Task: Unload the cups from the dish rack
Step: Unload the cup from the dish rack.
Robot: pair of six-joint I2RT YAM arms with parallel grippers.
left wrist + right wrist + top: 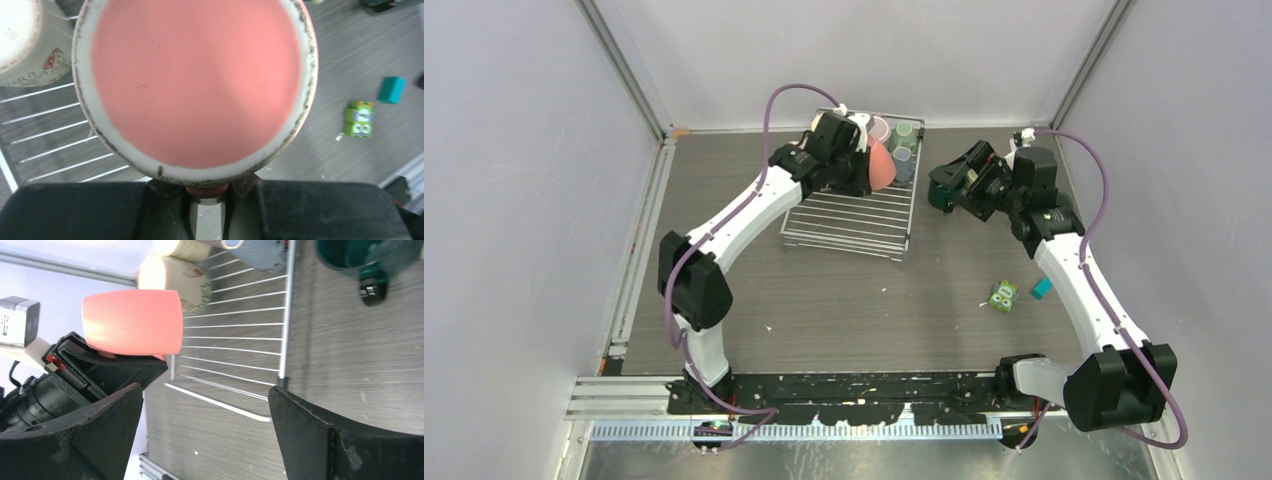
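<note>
My left gripper (207, 196) is shut on the handle of a salmon pink cup (200, 85), which hangs tilted over the back part of the dish rack (854, 215). The right wrist view shows the same cup (132, 322) lifted above the wire bars (240, 340). A cream flowered cup (180, 277) and a grey cup (260, 252) stand at the rack's far end, and a pale green cup (906, 130) stands there too. On the table just right of the rack is a dark teal cup (350, 255). My right gripper (205, 395) is open and empty, right of the rack.
A green toy block (1003, 295) and a small teal block (1042, 288) lie on the table in front of the right arm. Grey walls close in the table at the back and sides.
</note>
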